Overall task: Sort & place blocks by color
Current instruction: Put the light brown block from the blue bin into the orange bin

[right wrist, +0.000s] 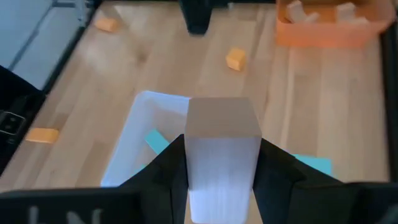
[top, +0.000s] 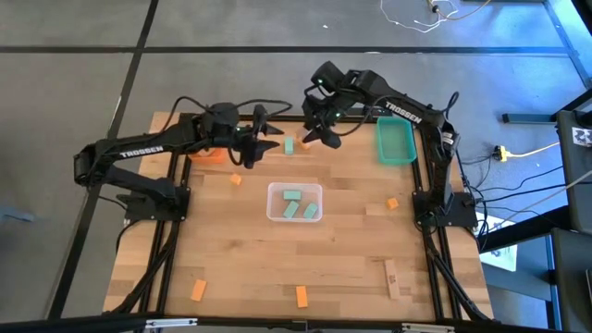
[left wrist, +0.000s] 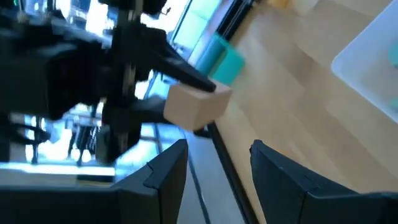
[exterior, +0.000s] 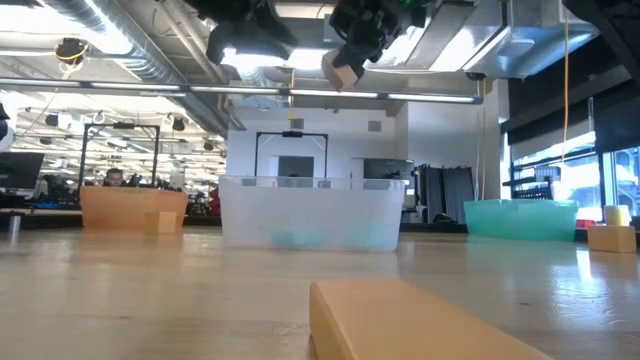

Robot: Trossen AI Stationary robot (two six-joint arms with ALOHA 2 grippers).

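My right gripper [top: 323, 135] hangs high over the table's far middle, shut on a tan wooden block [right wrist: 222, 124]; the low view shows this block [exterior: 343, 68] well above the table. Just left of it my left gripper [top: 266, 141] is open with nothing between its fingers [left wrist: 166, 167], and it faces the held block [left wrist: 196, 107]. A clear tray [top: 274, 191] at the table's middle holds mint blocks [top: 294, 196]. Orange blocks [top: 236, 179] and a mint block [top: 289, 145] lie loose on the wood. My right gripper pinches the tan block between its two fingers, one on each of two opposite sides [right wrist: 188, 163]. The block's free end [right wrist: 222, 115] sticks out past the fingertips. The fingers slant down from the table's far right. The block is lifted clear and sits tilted.
An orange tray [top: 205, 153] stands at the far left under my left arm, a teal tray [top: 396, 141] at the far right. More orange blocks [top: 301, 296] and a tan block [top: 392, 277] lie near the front edge. Another orange block [top: 392, 203] lies to the right.
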